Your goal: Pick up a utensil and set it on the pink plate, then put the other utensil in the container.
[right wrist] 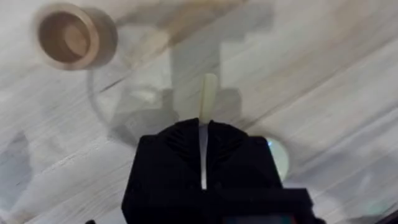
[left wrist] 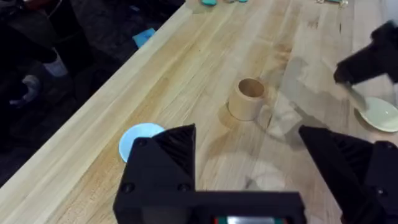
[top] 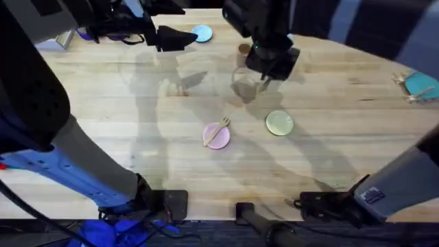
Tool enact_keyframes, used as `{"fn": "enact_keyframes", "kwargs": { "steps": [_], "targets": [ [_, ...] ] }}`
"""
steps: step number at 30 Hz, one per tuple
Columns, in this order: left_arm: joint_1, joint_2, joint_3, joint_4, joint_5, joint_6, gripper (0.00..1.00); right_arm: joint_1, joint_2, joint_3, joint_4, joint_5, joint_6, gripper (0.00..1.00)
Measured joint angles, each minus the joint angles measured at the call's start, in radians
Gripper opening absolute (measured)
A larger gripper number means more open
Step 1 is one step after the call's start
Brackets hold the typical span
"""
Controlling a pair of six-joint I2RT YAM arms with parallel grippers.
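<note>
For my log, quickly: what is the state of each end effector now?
Left end effector: open, holding nothing.
Right end effector: closed on the wooden spoon.

The black two-finger right gripper [right wrist: 203, 149] is clamped on a thin pale wooden spoon [right wrist: 207, 96] whose end sticks out past the fingertips above the light wooden table [right wrist: 323, 74], with the brown cylindrical cardboard container [right wrist: 73, 36] standing apart.

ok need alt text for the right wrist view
The right pincer, shut on the pale wooden spoon, hangs above a light wood table. The open brown cardboard container stands off to one side on the table, and part of a pale green dish shows beside the pincer.
</note>
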Motion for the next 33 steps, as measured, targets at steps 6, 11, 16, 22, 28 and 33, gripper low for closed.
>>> {"fn": "enact_keyframes", "kwargs": {
  "steps": [6,11,16,22,28,33],
  "targets": [
    [0.000,0.000,0.000,0.000,0.000,0.000,0.992,0.000,-0.058,0.000,0.001,0.145,-0.110,0.032],
    [0.000,0.000,0.000,0.000,0.000,0.000,0.992,0.000,-0.065,0.001,0.025,0.258,-0.214,0.033],
    [0.000,0.000,0.000,0.000,0.000,0.000,0.992,0.000,-0.065,0.001,0.145,0.299,-0.377,0.033],
    [0.000,0.000,0.000,0.000,0.000,0.000,0.993,-0.022,-0.069,0.001,0.303,0.196,-0.562,0.033],
    [0.000,0.000,0.000,0.000,0.000,0.000,0.993,-0.078,-0.112,0.001,0.440,0.018,-0.730,0.033],
    [0.000,0.000,0.000,0.000,0.000,0.000,0.993,-0.126,-0.158,0.001,0.499,-0.103,-0.811,0.033]
  ]
}}
